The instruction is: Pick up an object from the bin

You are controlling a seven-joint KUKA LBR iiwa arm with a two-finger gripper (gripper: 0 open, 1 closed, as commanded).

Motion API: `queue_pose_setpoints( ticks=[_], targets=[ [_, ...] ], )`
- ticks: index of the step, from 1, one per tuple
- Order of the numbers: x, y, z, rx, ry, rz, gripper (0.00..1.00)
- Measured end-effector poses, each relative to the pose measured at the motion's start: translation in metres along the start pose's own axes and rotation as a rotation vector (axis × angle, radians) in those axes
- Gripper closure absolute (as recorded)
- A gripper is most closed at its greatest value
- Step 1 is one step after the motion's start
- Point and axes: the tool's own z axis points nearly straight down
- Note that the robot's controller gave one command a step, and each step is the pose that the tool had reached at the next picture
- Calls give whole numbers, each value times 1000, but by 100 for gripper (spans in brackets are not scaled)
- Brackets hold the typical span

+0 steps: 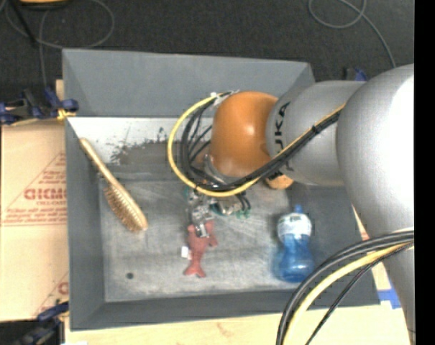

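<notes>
Pincer [200, 218] hangs below orange wrist cover [239, 131], mid grey metal bin [188, 77], at top end of small red fish-shaped plastic toy [197, 254]; can't tell if spread or pinched. Bare floor round toy to front wall. Wooden bristle brush [116, 190] lies along left wall. Blue plastic bottle w/ white cap [294, 254] lies near right wall.

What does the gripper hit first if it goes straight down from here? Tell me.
Most likely the red toy figure, which lies directly under the gripper. Depth is unclear from this view, so it may already be touching the toy's upper end.
</notes>
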Motion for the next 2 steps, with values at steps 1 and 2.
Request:
queue_pose_setpoints(
  ticks=[1,2],
  targets=[
    [-4,10,4,2,-3,-151,0],
    [-4,10,4,1,-3,-149,0]
  ],
)
